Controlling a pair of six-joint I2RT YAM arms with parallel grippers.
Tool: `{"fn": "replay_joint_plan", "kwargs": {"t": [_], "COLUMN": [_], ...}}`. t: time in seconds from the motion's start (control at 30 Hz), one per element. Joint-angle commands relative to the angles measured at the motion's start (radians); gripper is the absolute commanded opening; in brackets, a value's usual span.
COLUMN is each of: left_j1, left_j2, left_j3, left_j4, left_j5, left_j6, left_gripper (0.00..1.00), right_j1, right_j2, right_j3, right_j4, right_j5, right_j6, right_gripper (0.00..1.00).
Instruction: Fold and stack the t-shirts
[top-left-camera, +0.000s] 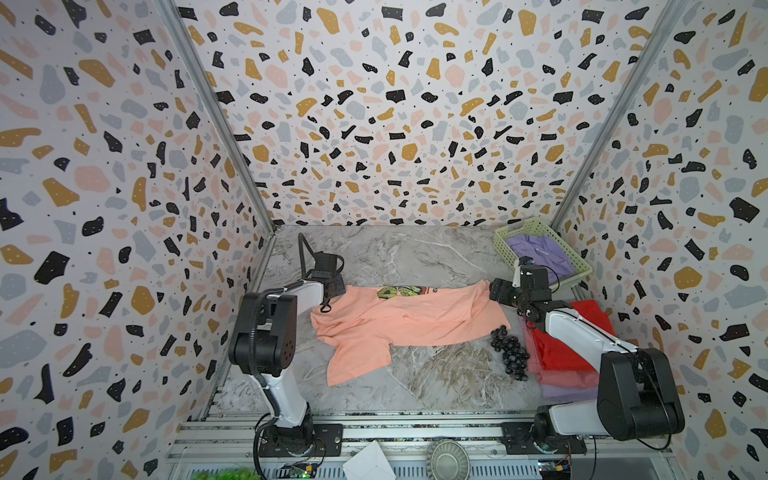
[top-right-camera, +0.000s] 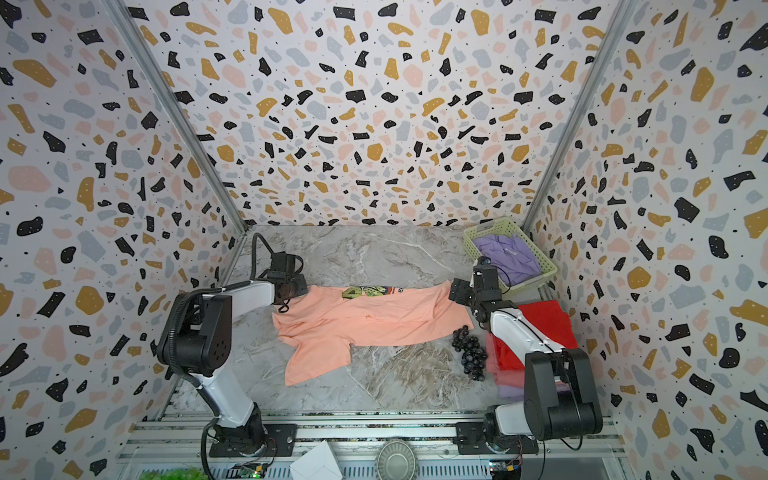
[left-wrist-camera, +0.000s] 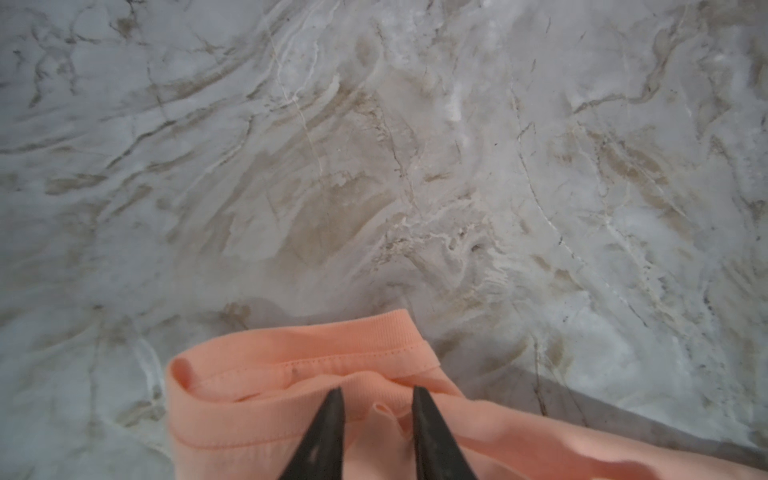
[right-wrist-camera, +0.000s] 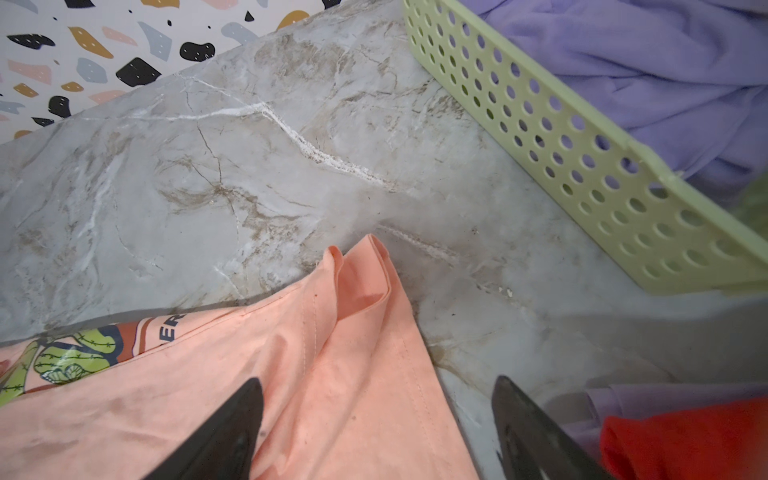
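Note:
A peach t-shirt (top-left-camera: 415, 324) (top-right-camera: 374, 324) lies spread and partly folded across the middle of the marble table, its green print showing at the far edge. My left gripper (top-left-camera: 337, 294) (top-right-camera: 301, 291) (left-wrist-camera: 377, 399) sits at the shirt's far left corner. Its jaws are pinched on a pucker of peach collar fabric (left-wrist-camera: 291, 374). My right gripper (top-left-camera: 493, 291) (top-right-camera: 453, 293) (right-wrist-camera: 378, 380) hangs open over the shirt's far right corner (right-wrist-camera: 353, 332), holding nothing. A red t-shirt (top-left-camera: 555, 353) (top-right-camera: 552, 320) (right-wrist-camera: 685, 436) tops a stack at the right, over pink and lavender layers.
A bunch of dark grapes (top-left-camera: 509, 349) (top-right-camera: 471, 349) lies between the peach shirt and the stack. A pale green basket (top-left-camera: 503, 246) (right-wrist-camera: 540, 124) at the far right corner holds a crumpled lavender t-shirt (top-left-camera: 540, 253) (right-wrist-camera: 623, 62). Patterned walls enclose the table.

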Motion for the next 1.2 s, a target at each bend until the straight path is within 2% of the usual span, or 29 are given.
{"fn": "replay_joint_plan", "kwargs": {"t": [0.0, 0.1, 0.27, 0.37, 0.7, 0.97, 1.17], "left_j1": [-0.008, -0.015, -0.020, -0.020, -0.019, -0.019, -0.019], "left_j2": [0.031, 0.043, 0.040, 0.004, -0.164, -0.284, -0.325], "left_j3": [0.027, 0.019, 0.015, 0.009, 0.013, -0.025, -0.046], "left_j4": [-0.004, 0.012, 0.011, -0.001, -0.072, -0.075, -0.078], "left_j5": [0.007, 0.029, 0.030, 0.014, 0.046, 0.057, 0.049], "left_j6": [0.016, 0.008, -0.003, -0.009, -0.016, -0.020, -0.024], "left_gripper": [0.30, 0.23, 0.05, 0.00, 0.00, 0.00, 0.00], "right_j1": [-0.009, -0.015, -0.024, -0.035, -0.045, -0.024, 0.030], "right_j2": [-0.043, -0.049, -0.050, -0.046, 0.023, 0.146, 0.272], "right_j3": [-0.004, -0.008, -0.014, -0.013, 0.010, 0.075, 0.194], "right_j4": [-0.007, -0.010, -0.008, 0.001, 0.079, 0.157, 0.114], "right_j5": [-0.003, -0.003, -0.008, -0.018, -0.131, -0.217, -0.161], "right_j6": [-0.009, -0.010, -0.009, -0.011, 0.001, -0.037, -0.088], "right_gripper": [0.86, 0.86, 0.87, 0.87, 0.87, 0.78, 0.74]}}
